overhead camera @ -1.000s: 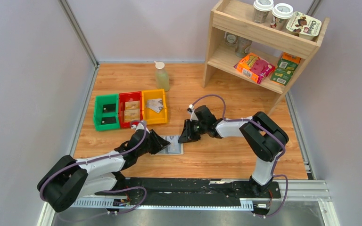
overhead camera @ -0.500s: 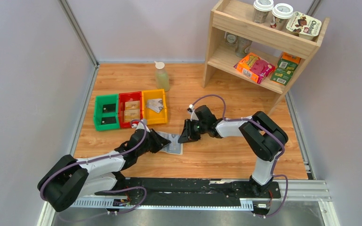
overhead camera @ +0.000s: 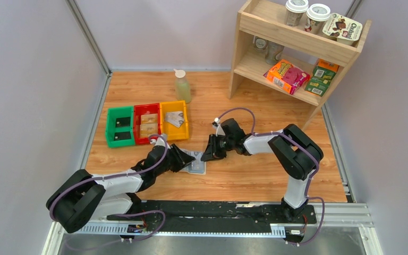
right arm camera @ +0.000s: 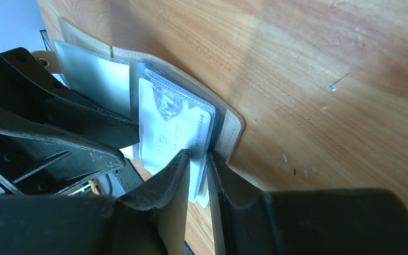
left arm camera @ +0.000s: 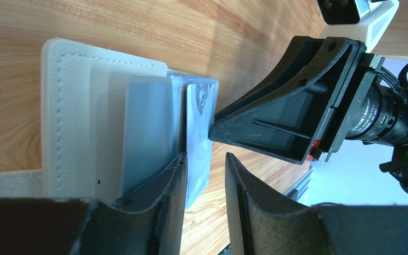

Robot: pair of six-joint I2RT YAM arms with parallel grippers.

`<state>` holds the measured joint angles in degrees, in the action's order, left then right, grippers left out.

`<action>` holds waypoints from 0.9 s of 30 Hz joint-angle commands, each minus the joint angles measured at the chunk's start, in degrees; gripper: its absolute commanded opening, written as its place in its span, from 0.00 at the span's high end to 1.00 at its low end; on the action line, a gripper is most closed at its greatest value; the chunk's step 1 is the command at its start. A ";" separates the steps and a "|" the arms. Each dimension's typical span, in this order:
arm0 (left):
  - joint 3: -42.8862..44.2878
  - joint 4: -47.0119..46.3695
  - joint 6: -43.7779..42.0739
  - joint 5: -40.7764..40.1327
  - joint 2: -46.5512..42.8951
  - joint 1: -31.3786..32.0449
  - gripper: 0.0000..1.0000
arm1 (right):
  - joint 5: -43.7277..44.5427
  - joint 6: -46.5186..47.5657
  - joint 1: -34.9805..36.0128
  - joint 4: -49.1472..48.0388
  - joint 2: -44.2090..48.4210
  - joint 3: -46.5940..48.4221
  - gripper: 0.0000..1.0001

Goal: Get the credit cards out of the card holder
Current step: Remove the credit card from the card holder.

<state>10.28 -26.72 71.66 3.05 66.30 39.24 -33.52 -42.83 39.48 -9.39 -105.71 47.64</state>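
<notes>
Two pincers attend the open card holder (overhead camera: 195, 162) lying flat on the counter (overhead camera: 255, 175): with the right pincer (right arm camera: 197, 155) slightly open at its right edge, we centre the released left pincer (left arm camera: 204, 159) on the silvery card (right arm camera: 172, 133) edge before closing.

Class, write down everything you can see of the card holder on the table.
The card holder lies open and flat on the wooden table. Its stitched rim looks beige and leather-like. Inside are clear sleeves holding a plain grey card and a printed white card. The right gripper has its jaws slightly apart at one sleeve edge. The left gripper, jaws apart, touches the grey card's side.
</notes>
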 commanded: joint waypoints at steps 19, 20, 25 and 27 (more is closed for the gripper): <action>-0.88 -18.81 -5.21 6.18 2.16 1.45 0.70 | -0.85 -1.47 1.03 -8.19 -4.77 -2.64 0.77; -0.71 -18.02 -5.91 6.53 3.03 1.45 0.70 | -1.02 -1.47 1.03 -8.36 -4.77 -2.64 0.77; 0.26 -15.13 -6.88 6.44 4.98 1.45 0.70 | -1.29 -1.56 1.03 -8.72 -4.86 -2.64 0.77; 1.23 -12.15 -7.58 6.01 5.15 1.45 0.70 | -1.29 -1.47 1.12 -8.72 -4.85 -2.55 0.77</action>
<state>7.60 -37.98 66.26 5.98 71.22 39.72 -37.04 -45.21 38.72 -18.24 -108.25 45.91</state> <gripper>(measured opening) 0.302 0.233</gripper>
